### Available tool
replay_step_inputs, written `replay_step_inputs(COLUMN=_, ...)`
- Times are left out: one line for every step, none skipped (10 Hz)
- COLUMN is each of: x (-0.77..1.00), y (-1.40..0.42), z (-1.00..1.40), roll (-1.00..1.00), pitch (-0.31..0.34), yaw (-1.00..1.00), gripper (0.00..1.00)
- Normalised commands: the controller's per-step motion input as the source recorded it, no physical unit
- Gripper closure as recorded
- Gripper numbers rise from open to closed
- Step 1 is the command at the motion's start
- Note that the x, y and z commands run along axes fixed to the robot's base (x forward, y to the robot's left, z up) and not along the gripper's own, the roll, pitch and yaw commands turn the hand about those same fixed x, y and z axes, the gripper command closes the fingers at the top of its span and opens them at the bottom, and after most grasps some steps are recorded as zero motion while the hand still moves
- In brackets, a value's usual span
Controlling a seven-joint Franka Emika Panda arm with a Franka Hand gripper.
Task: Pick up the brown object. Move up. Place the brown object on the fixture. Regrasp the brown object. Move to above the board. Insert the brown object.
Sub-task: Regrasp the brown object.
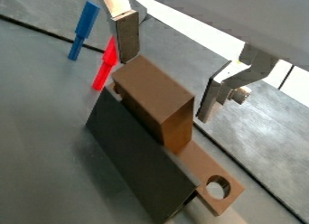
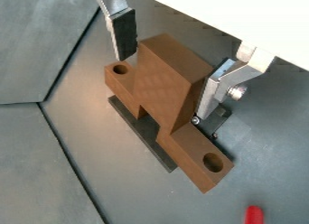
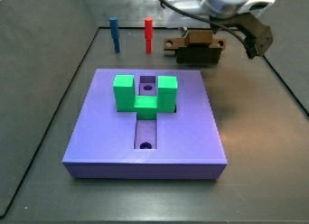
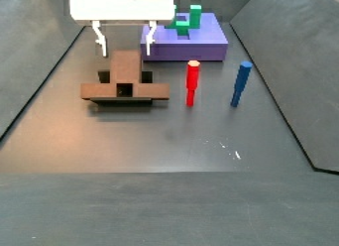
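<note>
The brown object (image 2: pixel 163 83) is a bar with a raised block in its middle and a round hole near each end. It rests across the dark fixture (image 1: pixel 135 164), which shows beneath it in both wrist views. My gripper (image 2: pixel 171 60) is open and straddles the raised block, one finger (image 1: pixel 126 38) on each side, with a gap visible at the finger (image 1: pixel 223 88) on the far side. In a side view the gripper (image 4: pixel 126 42) hangs just above the brown object (image 4: pixel 123 73). The purple board (image 3: pixel 182 128) carries a green U-shaped block (image 3: pixel 145 92) over its slot.
A red peg (image 4: pixel 193 83) and a blue peg (image 4: pixel 241 83) stand upright beside the fixture, between it and the side wall. The board (image 4: pixel 212 37) lies just behind the gripper. Dark walls ring the floor.
</note>
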Motion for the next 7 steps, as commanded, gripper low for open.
replay_step_inputs(x=-0.01, y=0.00, z=-0.40, roll=0.14, pitch=0.000, yaw=0.00, gripper=0.00)
replay_step_inputs(x=0.05, y=-0.07, z=-0.22, roll=0.08, pitch=0.000, yaw=0.05, gripper=0.00)
replay_step_inputs(x=0.11, y=-0.18, z=-0.09, roll=0.21, pitch=0.000, yaw=0.07, gripper=0.00)
replay_step_inputs(x=0.13, y=-0.10, z=0.00, roll=0.27, pitch=0.034, yaw=0.02, gripper=0.00)
replay_step_inputs(x=0.12, y=-0.05, z=0.00, roll=0.31, pitch=0.040, yaw=0.02, gripper=0.00)
replay_step_inputs(x=0.00, y=0.00, z=-0.08, roll=0.35, pitch=0.020, yaw=0.02, gripper=0.00)
replay_step_inputs(x=0.02, y=-0.03, z=-0.01, roll=0.54, pitch=0.000, yaw=0.02, gripper=0.00)
